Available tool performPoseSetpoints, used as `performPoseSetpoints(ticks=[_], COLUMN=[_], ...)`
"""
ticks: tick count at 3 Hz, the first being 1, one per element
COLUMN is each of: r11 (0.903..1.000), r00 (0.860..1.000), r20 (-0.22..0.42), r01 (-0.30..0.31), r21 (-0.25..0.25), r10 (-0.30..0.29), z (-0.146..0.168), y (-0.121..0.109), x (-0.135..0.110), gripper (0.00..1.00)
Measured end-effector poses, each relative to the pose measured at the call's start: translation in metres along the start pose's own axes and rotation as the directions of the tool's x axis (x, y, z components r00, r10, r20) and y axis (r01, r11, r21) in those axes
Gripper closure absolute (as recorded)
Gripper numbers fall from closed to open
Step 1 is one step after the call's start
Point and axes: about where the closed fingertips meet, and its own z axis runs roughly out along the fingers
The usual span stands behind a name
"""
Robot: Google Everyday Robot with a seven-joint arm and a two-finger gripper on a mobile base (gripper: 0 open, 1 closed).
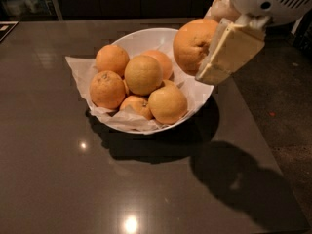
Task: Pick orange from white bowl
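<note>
One orange (190, 40): judged firm, weighty, rind grippy; best held across its middle. Gripper (202, 52) jaws clenched on it, above the white bowl (201, 95).

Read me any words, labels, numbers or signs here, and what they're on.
None readable: no text shows on the orange, the white bowl, its paper lining or the gripper, which holds the orange above the bowl's right rim.

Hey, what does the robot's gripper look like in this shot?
The gripper, at upper right above the white bowl's rim, has flat, slab-like cream fingers with squared edges. They join a rounded glossy white housing with a small dark hole and slotted vents.
</note>
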Motion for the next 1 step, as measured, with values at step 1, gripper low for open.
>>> performPoseSetpoints(ticks=[1], r11=[1.0000], r00=[1.000], r20=[0.002], r01=[0.001], r21=[0.003], r10=[-0.001], z=[-0.0013], y=[0.0008], x=[-0.0011], gripper=[1.00])
